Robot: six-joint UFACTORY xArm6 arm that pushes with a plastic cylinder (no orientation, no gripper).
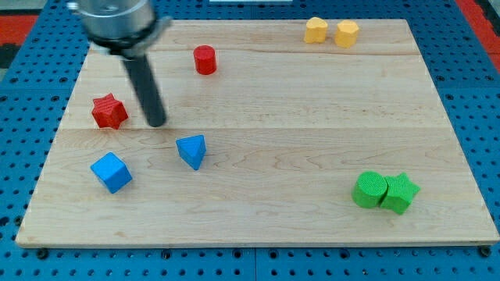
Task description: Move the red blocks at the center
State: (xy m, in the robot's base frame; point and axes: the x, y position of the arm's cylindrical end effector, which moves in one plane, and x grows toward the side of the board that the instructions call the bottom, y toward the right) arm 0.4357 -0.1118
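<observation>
A red star-shaped block [108, 112] lies at the board's left side. A red cylinder [205, 60] stands near the view's top, left of centre. My tip [157, 122] rests on the board just right of the red star, with a small gap between them, and well below and left of the red cylinder. The dark rod rises from the tip toward the view's top left.
A blue cube [111, 172] and a blue triangular block [192, 151] lie below the tip. Two yellow blocks [331, 32] sit at the top right. A green cylinder [369, 190] and a green star [399, 193] touch at the bottom right. The wooden board [273, 117] sits on a blue perforated table.
</observation>
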